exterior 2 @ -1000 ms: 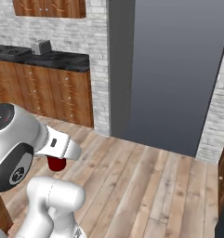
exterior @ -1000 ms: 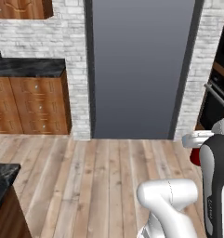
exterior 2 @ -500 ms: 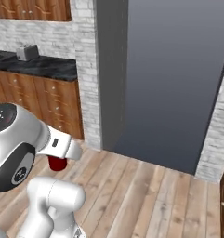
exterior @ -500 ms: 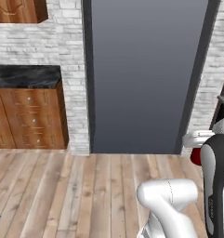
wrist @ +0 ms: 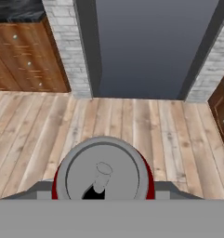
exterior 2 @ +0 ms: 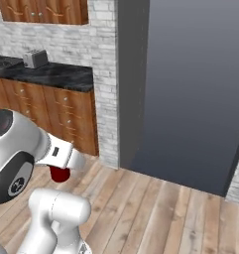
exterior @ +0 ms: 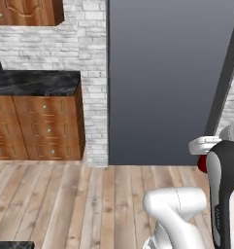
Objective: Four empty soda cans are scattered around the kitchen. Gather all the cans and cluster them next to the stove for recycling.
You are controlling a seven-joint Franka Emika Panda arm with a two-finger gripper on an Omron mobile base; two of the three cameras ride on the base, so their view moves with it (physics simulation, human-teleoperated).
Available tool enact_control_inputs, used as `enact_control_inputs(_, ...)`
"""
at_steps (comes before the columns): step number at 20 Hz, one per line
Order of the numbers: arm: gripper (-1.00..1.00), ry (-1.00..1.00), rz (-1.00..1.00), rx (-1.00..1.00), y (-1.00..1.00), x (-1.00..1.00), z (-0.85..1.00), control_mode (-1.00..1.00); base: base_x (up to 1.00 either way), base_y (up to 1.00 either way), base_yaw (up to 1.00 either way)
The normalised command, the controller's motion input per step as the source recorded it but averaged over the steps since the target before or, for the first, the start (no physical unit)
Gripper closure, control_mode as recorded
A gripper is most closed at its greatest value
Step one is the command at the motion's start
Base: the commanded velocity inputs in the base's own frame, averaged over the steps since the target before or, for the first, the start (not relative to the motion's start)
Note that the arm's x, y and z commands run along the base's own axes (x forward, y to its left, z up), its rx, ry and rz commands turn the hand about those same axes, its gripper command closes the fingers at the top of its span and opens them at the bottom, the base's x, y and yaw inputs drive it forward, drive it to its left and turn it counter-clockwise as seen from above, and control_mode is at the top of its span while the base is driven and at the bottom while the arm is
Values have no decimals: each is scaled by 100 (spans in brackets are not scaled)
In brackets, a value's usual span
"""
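Hand view looks straight down on the silvery top of a red soda can (wrist: 103, 174), clamped upright in the tool (wrist: 103, 191), its dark fingers touching both sides. Below it lies wood plank floor (wrist: 132, 121); ahead stands a tall grey panel (wrist: 150, 46), with a black marble bench (exterior: 36, 82) off to the tool's left

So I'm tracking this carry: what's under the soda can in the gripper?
Beneath the soda can lies wood plank floor; the spot directly below is hidden by the can.
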Motion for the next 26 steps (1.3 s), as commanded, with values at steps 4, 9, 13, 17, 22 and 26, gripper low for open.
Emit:
enact_control_inputs(4, 100, 0, 0, 0, 0, 0, 0, 100, 27, -31, 0)
enact_control_inputs(9, 100, 0, 0, 0, 0, 0, 0, 100, 40, -1, 0)
enact_control_inputs(13, 100, 0, 0, 0, 0, 0, 0, 100, 70, -20, 0)
enact_control_inputs(17, 100, 0, 0, 0, 0, 0, 0, 100, 60, -5, 0)
enact_control_inputs(22, 100, 0, 0, 0, 0, 0, 0, 100, 63, 6, 0)
enact_control_inputs(26, 100, 0, 0, 0, 0, 0, 0, 100, 71, 23, -1)
